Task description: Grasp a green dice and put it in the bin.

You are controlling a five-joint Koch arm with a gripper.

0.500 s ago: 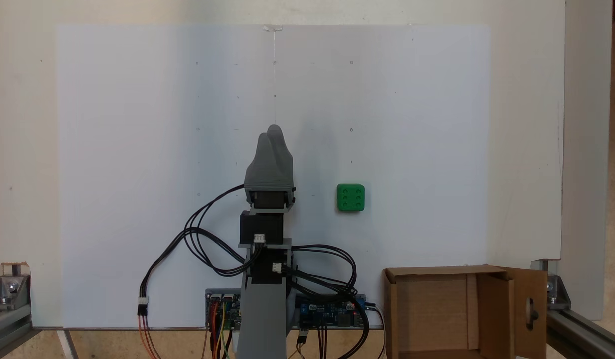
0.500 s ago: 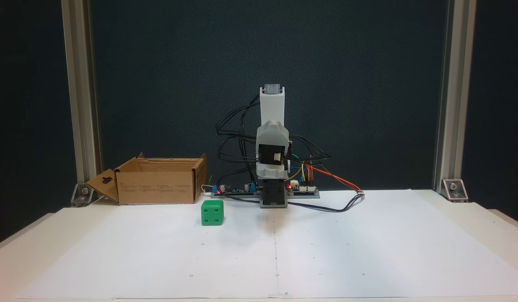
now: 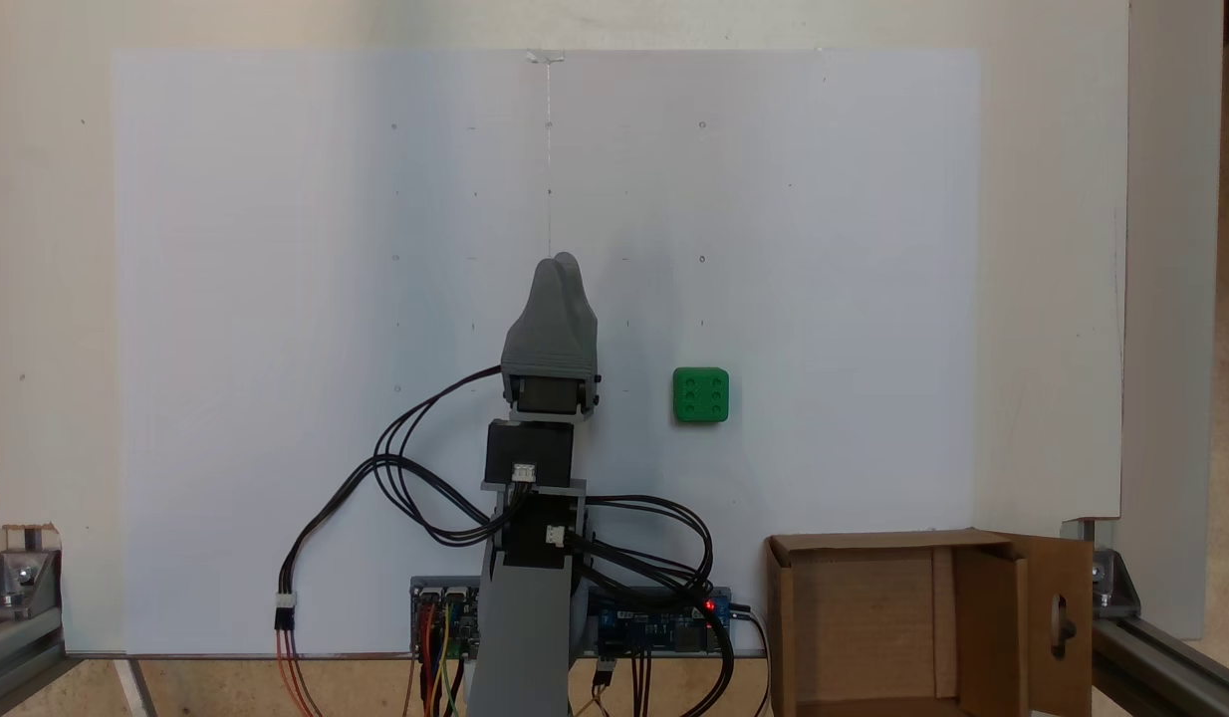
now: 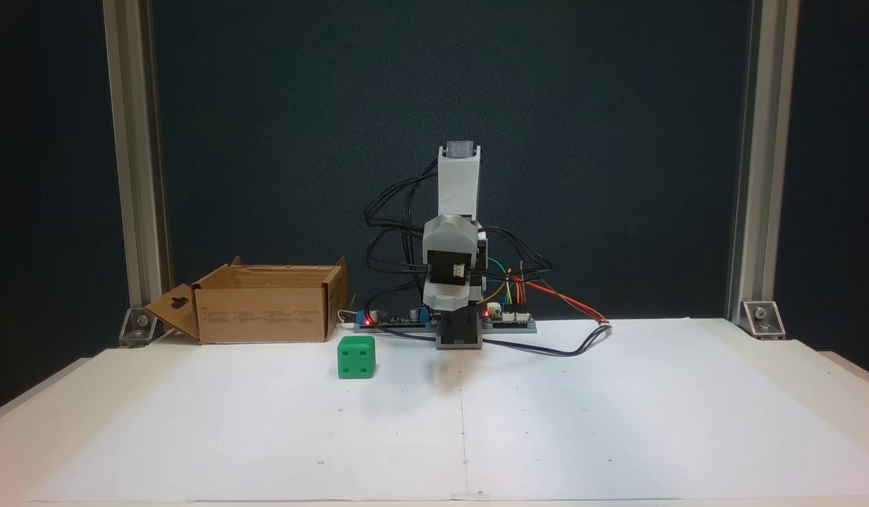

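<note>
The green dice (image 3: 701, 395) lies on the white paper, to the right of my gripper (image 3: 561, 261) in a fixed view, with a clear gap between them. My gripper's two grey tips rest together, shut and holding nothing, pointing away from the arm's base. Seen from the front in a fixed view, the dice (image 4: 356, 357) sits left of the gripper (image 4: 448, 292), which hangs above the paper. The bin (image 3: 923, 622), a brown cardboard box with open flaps and a slotted flap, stands beside the arm's base, behind the dice (image 4: 262, 303).
Circuit boards (image 3: 664, 622) with black and coloured cables (image 3: 375, 478) lie around the arm's base. Aluminium frame posts (image 4: 135, 169) stand at the table's rear corners. The white paper sheet (image 3: 276, 299) covers most of the table.
The arm has swung a little toward the dice and the gripper has dipped slightly. The dice and bin have not moved.
</note>
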